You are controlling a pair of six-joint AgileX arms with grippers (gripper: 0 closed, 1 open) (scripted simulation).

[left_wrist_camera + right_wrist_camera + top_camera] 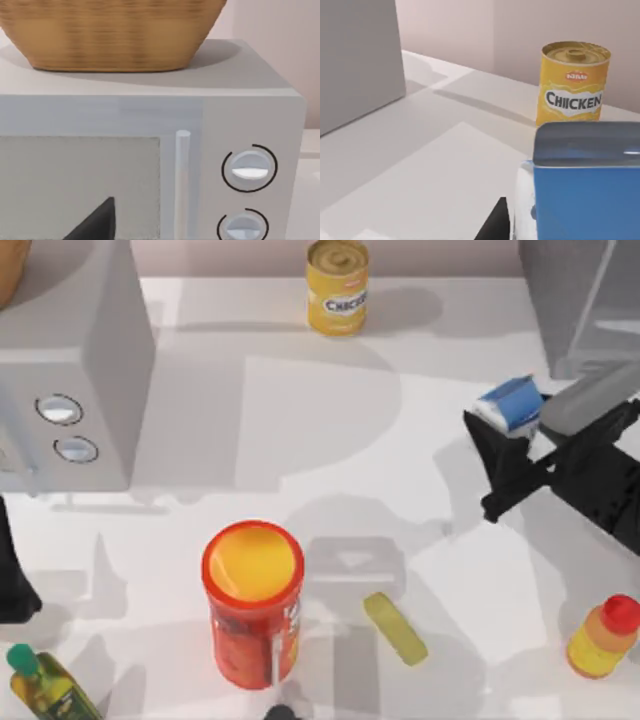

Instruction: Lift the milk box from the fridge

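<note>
- Gripping the milk box (512, 405) is the right gripper (497, 430), reaching in from the table's right side; its dark fingers (484, 436) are clamped against the carton's lower end.
- That blue and white carton sits at the tip of the right arm, just left of and below the fridge (580, 300), which fills the far right corner of the table (300, 440). From above I cannot tell whether the carton touches the tabletop or hangs just off it.
- From the right wrist the milk box (585, 200) looms close, blue face forward, with a dark finger (495, 225) at its side and the yellow chicken can (572, 82) standing behind it.
- The same can (338, 285) stands upright at the far edge, well left of the carton.
- The left arm (12, 570) is parked at the left edge; its wrist faces the pale grey microwave (150, 165) with two round dials and a woven basket (110, 32) on top. Whether that gripper is open, I cannot tell.
- Near the front stand a red canister (253, 602), a small yellow-green piece (394, 628), a red-capped yellow bottle (603, 636) and a green-capped bottle (45, 685).
</note>
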